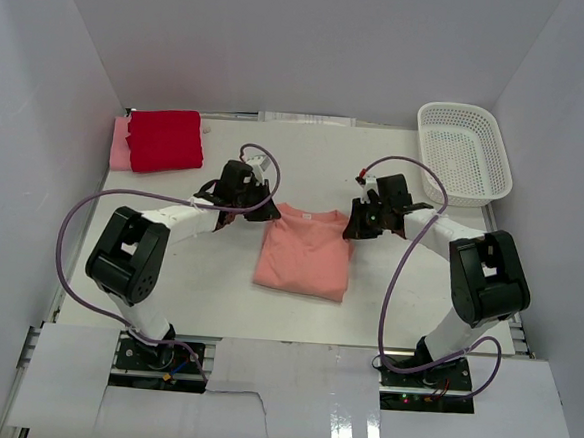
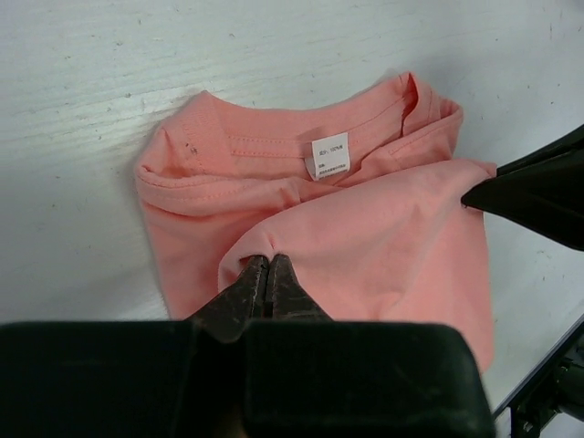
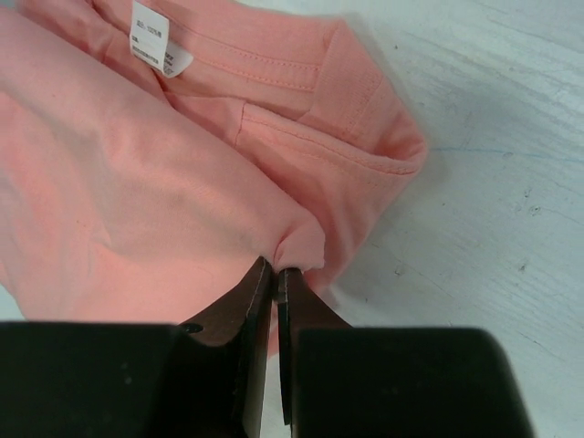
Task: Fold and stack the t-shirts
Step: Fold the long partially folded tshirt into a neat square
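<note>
A salmon-pink t-shirt [image 1: 305,252] lies in the middle of the table, partly folded, its collar and white label [image 2: 329,155] facing up. My left gripper [image 1: 245,198] is shut on a corner of the shirt's top layer [image 2: 266,260] at its far left. My right gripper [image 1: 362,222] is shut on the matching corner [image 3: 278,266] at its far right. Both hold the fabric just short of the collar edge. A folded red t-shirt [image 1: 165,138] lies on a folded pink one [image 1: 120,145] at the back left.
A white plastic basket [image 1: 464,153] stands at the back right. White walls enclose the table on three sides. The right gripper's dark body shows at the right edge of the left wrist view [image 2: 538,192].
</note>
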Available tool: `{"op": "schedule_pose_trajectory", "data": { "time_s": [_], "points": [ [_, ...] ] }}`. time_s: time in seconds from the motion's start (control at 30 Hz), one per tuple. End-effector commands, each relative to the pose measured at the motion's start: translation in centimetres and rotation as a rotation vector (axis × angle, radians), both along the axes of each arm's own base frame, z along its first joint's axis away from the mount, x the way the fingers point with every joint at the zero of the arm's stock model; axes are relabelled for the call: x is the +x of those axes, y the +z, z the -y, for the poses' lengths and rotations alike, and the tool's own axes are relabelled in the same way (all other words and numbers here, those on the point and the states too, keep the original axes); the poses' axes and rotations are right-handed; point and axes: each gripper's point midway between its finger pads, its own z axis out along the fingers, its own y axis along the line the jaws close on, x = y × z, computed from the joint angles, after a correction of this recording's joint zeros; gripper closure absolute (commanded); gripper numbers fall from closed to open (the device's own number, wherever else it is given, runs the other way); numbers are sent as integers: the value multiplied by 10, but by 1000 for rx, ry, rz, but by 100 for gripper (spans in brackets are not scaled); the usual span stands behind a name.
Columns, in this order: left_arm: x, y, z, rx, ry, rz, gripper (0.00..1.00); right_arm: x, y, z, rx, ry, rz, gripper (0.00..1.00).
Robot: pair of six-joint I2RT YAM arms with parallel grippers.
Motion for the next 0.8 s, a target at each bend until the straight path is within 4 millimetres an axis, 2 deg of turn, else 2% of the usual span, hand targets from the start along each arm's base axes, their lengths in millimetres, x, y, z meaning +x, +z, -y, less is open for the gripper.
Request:
{"op": "schedule_pose_trajectory", "data": {
  "time_s": [0.0,0.17,0.27,0.57,0.77],
  "points": [
    [5,37,0,-22,15,63,100,20,42,-10,63,7,106,92],
    [6,42,-13,3,86,77,100,22,55,-13,84,7,127,92],
    [6,41,-24,1,147,91,100,25,56,-13,81,3,132,92],
    [10,11,-47,61,255,38,100,35,26,-12,37,-12,86,92],
    [11,-1,-62,92,311,14,100,43,24,-11,24,-27,98,92]
  ]
}}
